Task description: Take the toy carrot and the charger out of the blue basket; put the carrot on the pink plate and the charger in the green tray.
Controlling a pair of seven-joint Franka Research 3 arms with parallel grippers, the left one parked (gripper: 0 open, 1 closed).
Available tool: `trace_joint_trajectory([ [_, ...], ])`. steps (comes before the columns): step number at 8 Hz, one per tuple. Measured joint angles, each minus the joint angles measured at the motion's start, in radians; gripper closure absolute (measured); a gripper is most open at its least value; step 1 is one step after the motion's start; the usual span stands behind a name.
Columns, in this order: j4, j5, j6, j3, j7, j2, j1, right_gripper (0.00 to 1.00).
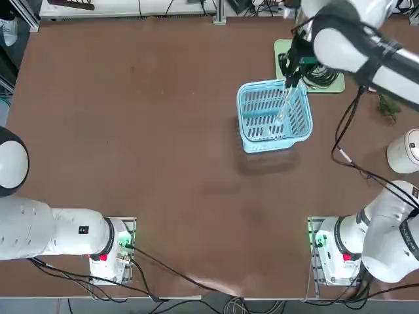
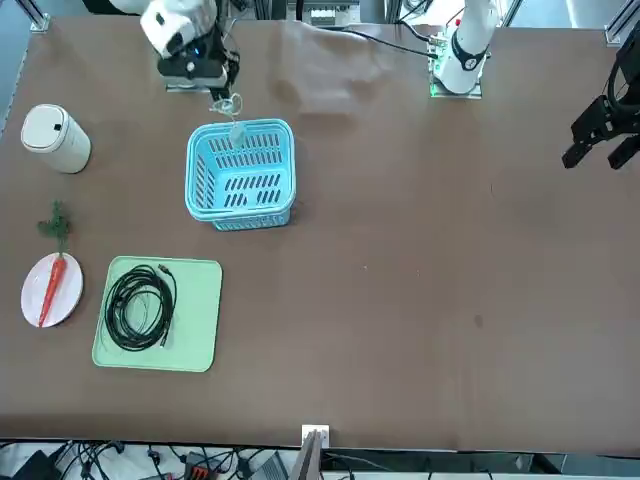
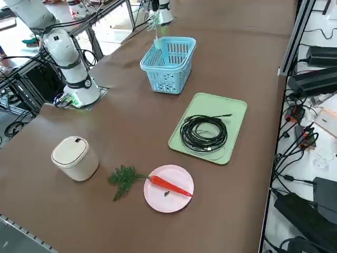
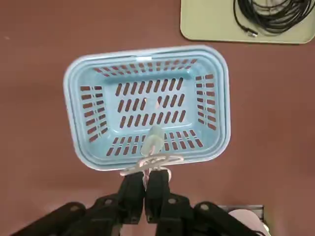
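Right gripper (image 4: pixel 144 183) w/ charger (image 4: pixel 152 142) dangling over blue basket (image 4: pixel 216 98), cord barely visible.

pink plate (image 4: pixel 248 216) clear of gripper (image 4: pixel 144 184), green tray (image 4: pixel 206 24) cropped

The table held one blue basket (image 2: pixel 240 175), one pink plate (image 2: pixel 50 290), one green tray (image 2: pixel 195 320) and one toy carrot (image 2: pixel 52 288). One coiled black cable (image 2: pixel 140 305), one cream canister (image 2: pixel 55 138) and, apparently, one charger (image 4: pixel 152 142) completed it.

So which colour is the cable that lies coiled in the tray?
Black; the right side view shows it best.
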State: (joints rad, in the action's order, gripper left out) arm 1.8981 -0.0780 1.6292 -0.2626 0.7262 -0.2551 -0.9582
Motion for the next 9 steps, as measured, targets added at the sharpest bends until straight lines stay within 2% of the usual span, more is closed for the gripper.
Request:
trace_joint_trajectory([
  [2, -0.084, -0.001, -0.030, -0.009, 0.000, 0.001, 0.005, 0.94],
  [4, -0.126, -0.004, -0.031, -0.029, -0.028, 0.021, 0.029, 0.94],
  [9, -0.272, -0.006, -0.030, -0.044, -0.259, 0.164, 0.216, 0.94],
])
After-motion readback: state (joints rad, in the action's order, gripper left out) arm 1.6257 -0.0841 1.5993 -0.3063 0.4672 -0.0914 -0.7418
